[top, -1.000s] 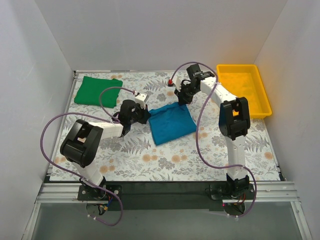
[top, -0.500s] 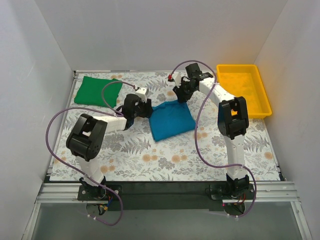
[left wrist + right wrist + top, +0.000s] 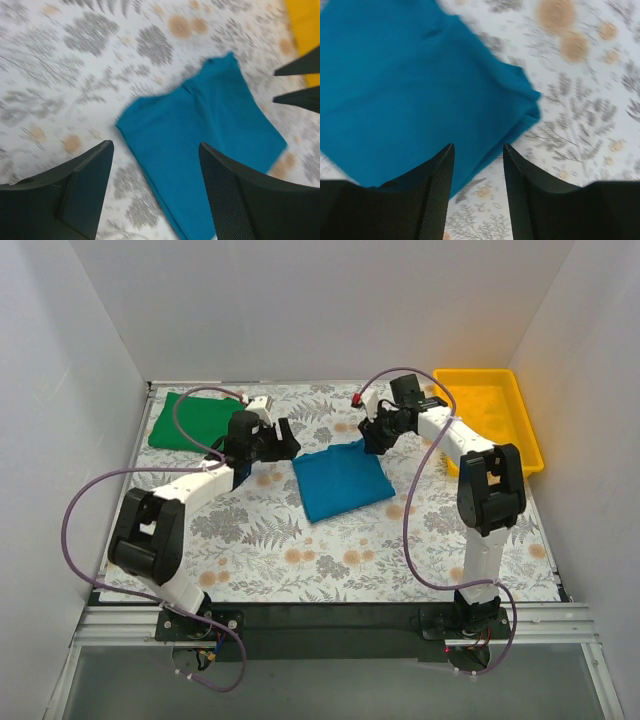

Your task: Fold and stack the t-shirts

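Note:
The teal-blue t-shirt (image 3: 342, 480) lies folded in a flat rectangle at mid-table, also seen in the left wrist view (image 3: 210, 125) and the right wrist view (image 3: 410, 85). The green t-shirt (image 3: 190, 420) lies folded at the far left. My left gripper (image 3: 283, 440) hovers off the teal shirt's far left corner; its jaws (image 3: 155, 145) stand open and hold nothing. My right gripper (image 3: 373, 440) hangs over the shirt's far right corner, open (image 3: 478, 146) and apart from the cloth.
A yellow tray (image 3: 490, 415) stands at the far right, its edge showing in the left wrist view (image 3: 305, 20). The table carries a floral-print cover (image 3: 300, 550). White walls close in the left, back and right sides.
Both grippers have opened and let go of the teal shirt. The left gripper pulled back toward the far left, the right one shifted right. The shirt now lies flat.

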You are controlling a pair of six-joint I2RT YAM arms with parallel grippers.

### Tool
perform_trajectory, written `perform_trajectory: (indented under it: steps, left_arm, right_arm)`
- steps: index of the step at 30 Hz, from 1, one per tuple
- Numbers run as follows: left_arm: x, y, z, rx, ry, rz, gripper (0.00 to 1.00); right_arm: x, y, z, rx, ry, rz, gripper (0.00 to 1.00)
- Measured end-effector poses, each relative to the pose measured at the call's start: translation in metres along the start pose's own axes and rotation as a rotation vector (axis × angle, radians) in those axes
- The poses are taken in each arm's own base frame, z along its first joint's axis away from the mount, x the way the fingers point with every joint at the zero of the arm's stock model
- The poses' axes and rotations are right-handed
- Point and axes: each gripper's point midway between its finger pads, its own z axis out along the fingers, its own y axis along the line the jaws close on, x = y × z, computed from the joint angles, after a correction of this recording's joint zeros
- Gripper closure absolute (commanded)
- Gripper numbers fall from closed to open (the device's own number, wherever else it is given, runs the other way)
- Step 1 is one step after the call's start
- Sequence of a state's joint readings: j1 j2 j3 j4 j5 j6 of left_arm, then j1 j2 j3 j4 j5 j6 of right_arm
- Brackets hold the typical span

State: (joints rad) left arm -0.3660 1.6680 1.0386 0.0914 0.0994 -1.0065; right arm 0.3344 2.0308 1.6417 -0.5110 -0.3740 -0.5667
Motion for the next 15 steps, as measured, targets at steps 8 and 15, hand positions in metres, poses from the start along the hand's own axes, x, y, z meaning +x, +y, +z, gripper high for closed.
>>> perform_trajectory:
  steps: [8,15]
  left_arm:
    - [0.076,-0.04,-0.038,0.262,0.226,-0.16,0.51]
    - [0.1,-0.036,-0.015,0.253,0.323,-0.238,0.51]
  right_arm:
    - [-0.018,0.051,-0.002,-0.268,-0.11,-0.008,0.7]
    - [-0.002,0.009,0.031,-0.133,-0.013,0.098,0.44]
